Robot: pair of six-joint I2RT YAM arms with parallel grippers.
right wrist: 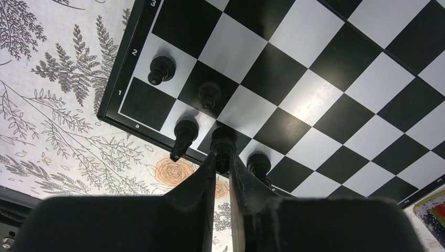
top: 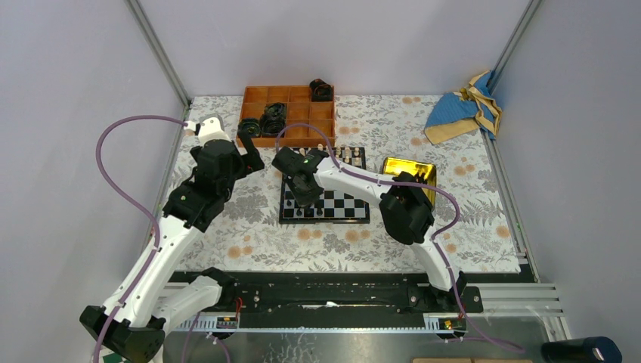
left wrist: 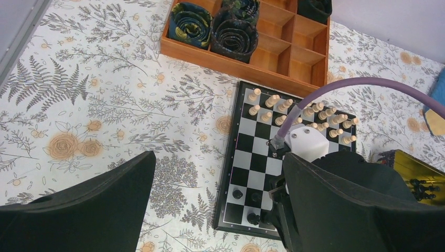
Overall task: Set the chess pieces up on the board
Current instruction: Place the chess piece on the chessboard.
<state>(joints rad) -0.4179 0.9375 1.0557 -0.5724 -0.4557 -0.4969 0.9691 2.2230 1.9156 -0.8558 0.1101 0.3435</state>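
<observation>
The right gripper (right wrist: 223, 159) hangs over the near-left corner of the board (right wrist: 294, 68), its jaws narrow and pinching one black chessman (right wrist: 223, 137) at the edge row. Four more black pieces (right wrist: 184, 134) stand on squares just beside it. The left gripper (left wrist: 218, 157), jaws spread wide and empty, hovers left of the board over the floral cloth (left wrist: 105, 105)

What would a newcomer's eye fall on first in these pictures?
The right gripper, pinching a black piece at the board's near-left corner, with four other black pieces standing close by. Next come the cream chessmen ranked along the board's far edge, and the orange tray holding dark coils behind it.
</observation>
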